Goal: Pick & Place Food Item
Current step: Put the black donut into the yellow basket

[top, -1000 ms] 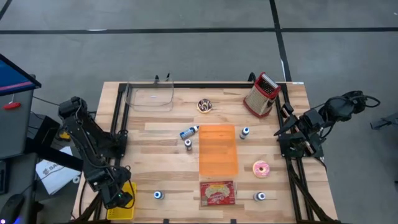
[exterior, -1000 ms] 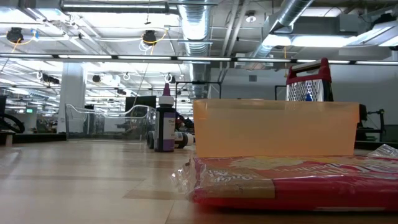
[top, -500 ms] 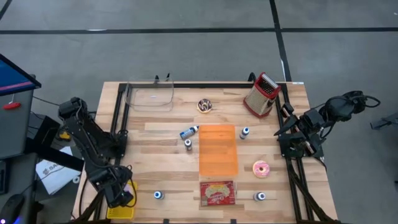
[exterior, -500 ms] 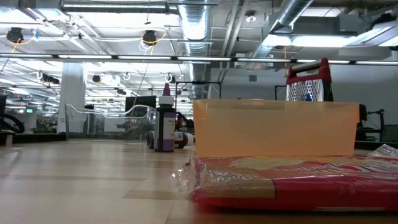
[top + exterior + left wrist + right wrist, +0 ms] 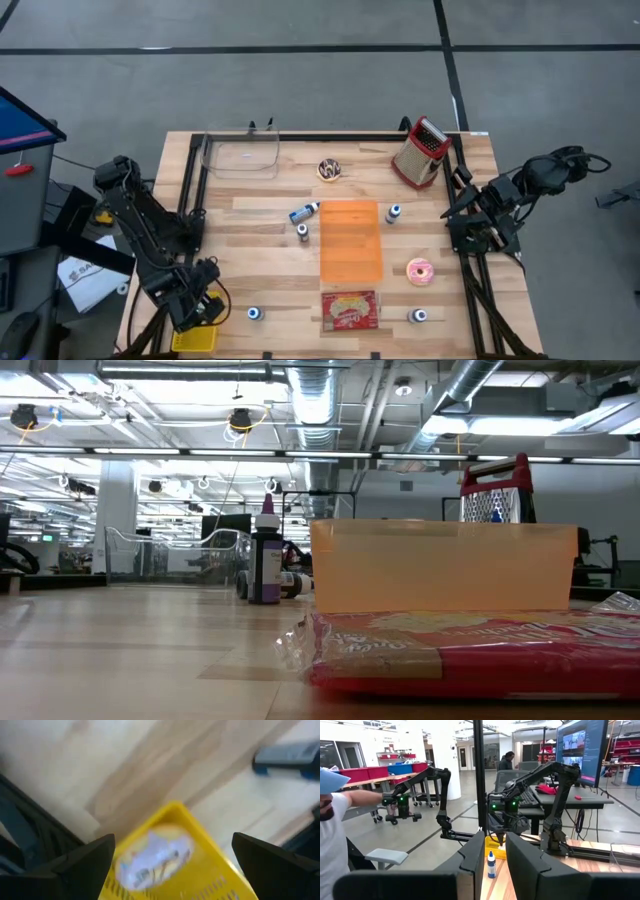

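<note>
Left gripper (image 5: 170,857): jaws spread wide, empty, just above the yellow basket (image 5: 167,852) at the table's (image 5: 260,215) front-left corner.
Right gripper (image 5: 492,865): fingers nearly together, holding nothing, parked at the right edge.
Progress: grasp not yet made; lifting and placing remain.

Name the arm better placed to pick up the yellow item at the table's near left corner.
Left: its open end effector hangs right above the yellow item; the right end effector waits at the opposite table edge.
</note>
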You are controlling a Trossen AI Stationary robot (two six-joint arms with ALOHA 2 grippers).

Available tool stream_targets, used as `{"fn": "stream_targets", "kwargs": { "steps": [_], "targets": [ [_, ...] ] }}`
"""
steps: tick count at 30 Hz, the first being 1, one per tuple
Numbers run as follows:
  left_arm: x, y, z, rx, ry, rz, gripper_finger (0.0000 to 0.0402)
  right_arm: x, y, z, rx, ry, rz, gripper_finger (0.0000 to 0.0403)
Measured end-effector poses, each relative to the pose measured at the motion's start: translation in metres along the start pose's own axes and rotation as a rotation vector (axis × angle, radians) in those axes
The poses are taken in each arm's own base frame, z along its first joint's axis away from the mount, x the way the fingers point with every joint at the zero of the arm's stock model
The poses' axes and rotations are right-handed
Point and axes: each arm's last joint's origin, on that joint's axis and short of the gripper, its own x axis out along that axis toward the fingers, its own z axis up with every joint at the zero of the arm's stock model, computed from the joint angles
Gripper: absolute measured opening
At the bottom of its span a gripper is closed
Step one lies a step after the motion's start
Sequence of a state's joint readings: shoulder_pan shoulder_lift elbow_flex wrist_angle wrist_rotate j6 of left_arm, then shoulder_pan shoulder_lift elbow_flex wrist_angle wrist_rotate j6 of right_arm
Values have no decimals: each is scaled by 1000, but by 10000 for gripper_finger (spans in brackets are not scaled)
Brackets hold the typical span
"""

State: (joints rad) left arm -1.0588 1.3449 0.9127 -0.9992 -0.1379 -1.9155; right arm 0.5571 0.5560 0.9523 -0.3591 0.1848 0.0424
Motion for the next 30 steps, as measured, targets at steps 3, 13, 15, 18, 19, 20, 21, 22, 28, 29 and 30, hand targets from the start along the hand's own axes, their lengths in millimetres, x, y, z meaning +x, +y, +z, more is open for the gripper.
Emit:
{"fn": "stream_targets", "kwargs": {
  "steps": [3,13,15,18,19,20,21,22,28,29,30],
  "targets": [
    [-2,1,5,22,-83,-6,400,0,0,0,-12,-1,-5,73],
    [-30,8,50,137,-526,-82,395,-7,-3,1,-22,-14,-80,73],
    [-37,7,64,137,-623,-115,395,-9,-5,-1,-26,0,-108,73],
    [-50,0,83,167,-774,-185,396,-12,-6,-3,-25,26,-137,73],
    [-53,-5,89,206,-807,-206,396,-13,-7,-3,-19,23,-139,73],
    [-57,-11,95,251,-838,-223,396,-14,-7,-3,-14,18,-139,73],
    [-60,-17,102,303,-873,-233,395,-14,-7,-2,-13,13,-139,73],
    [-63,-24,109,348,-906,-245,394,-15,-7,-2,-11,6,-138,73],
    [-69,-46,166,532,-1015,-310,390,-18,-7,-2,12,0,-135,73],
    [-68,-47,174,559,-1029,-311,391,-18,-7,-2,17,1,-134,73],
    [-67,-48,182,578,-1045,-297,391,-18,-7,-2,21,2,-134,73]
  ]
}}
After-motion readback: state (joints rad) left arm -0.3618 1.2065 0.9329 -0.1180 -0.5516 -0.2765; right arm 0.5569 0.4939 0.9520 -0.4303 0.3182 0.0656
